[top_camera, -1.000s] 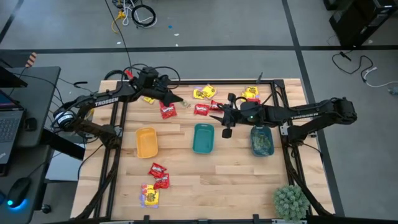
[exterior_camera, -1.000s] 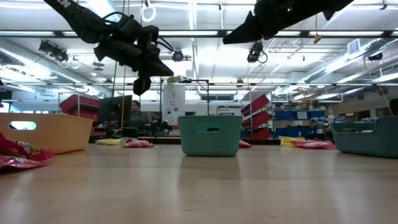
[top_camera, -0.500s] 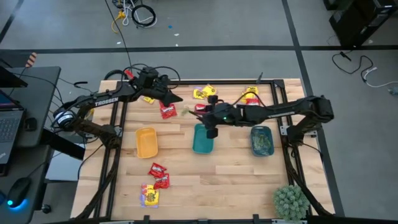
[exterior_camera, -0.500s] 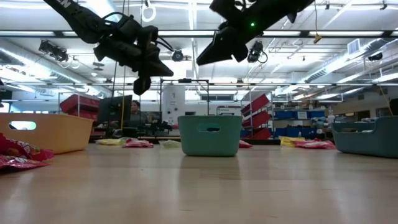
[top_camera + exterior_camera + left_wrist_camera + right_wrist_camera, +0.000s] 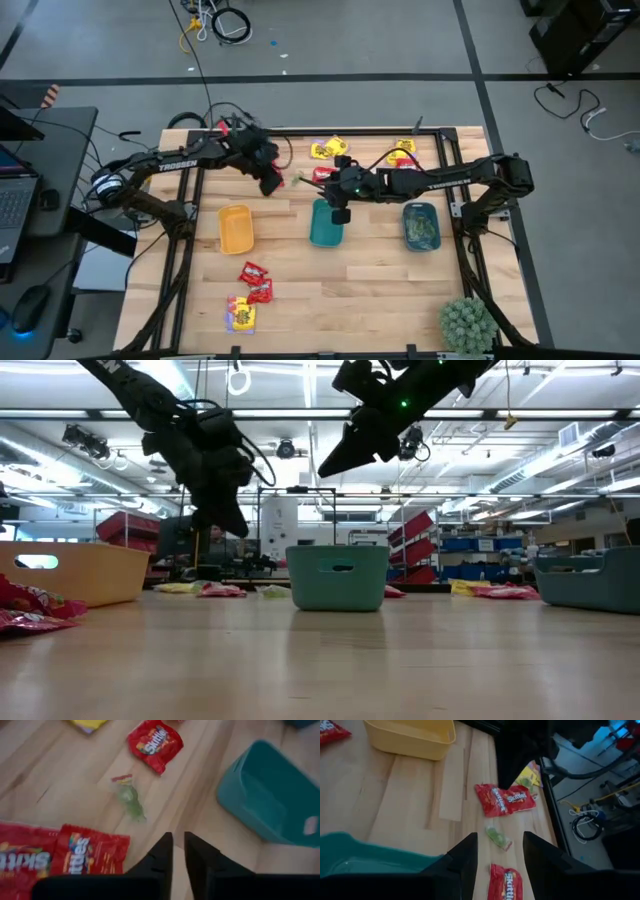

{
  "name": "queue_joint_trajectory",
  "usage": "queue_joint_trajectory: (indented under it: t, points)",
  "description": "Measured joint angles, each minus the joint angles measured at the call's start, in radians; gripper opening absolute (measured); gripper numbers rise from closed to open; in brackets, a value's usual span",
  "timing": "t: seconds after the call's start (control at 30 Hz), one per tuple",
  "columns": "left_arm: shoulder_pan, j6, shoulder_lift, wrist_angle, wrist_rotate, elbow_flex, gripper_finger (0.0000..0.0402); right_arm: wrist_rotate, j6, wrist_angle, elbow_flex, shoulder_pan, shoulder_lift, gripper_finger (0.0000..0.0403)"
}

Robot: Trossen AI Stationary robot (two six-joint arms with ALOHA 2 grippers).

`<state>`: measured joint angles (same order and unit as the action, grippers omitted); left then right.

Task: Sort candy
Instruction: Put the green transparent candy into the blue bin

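Risk: collision. Right gripper [image 5: 497, 862], fingers spread and empty, hovers over the teal tray [image 5: 327, 222] near the green candy packet [image 5: 497, 837] on the table. Left gripper [image 5: 175, 851], fingers narrowly parted and empty, targets the same packet [image 5: 131, 802].

Overhead looks straight down, low sits at tabletop level, and both wrist views share, seemingly, one green candy [image 5: 131, 803].

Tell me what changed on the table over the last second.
The right claw shifted a short way to above the middle teal tray, open and empty. The left claw dipped toward the red packets, empty, a small green candy ahead. Trays stayed put.
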<state>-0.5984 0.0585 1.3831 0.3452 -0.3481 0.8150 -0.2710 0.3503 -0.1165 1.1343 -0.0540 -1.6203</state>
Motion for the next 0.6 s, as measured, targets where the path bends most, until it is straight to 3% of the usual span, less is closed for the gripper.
queue_joint_trajectory:
  t: [0.2, 0.37, 0.6]
  points:
    - [0.08, -0.003, 0.043, -0.039, 0.222, 0.0, 0.0139, 0.0, -0.015, -0.003, 0.0, 0.0, 0.0, 0.0144]
    - [0.104, 0.053, 0.074, -0.075, 0.242, 0.0, 0.0185, 0.001, -0.016, -0.012, 0.0, 0.0, 0.0, 0.0143]
    - [0.119, 0.104, 0.178, -0.167, 0.245, 0.0, 0.0207, 0.001, -0.016, -0.015, 0.0, 0.0, 0.0, 0.0144]
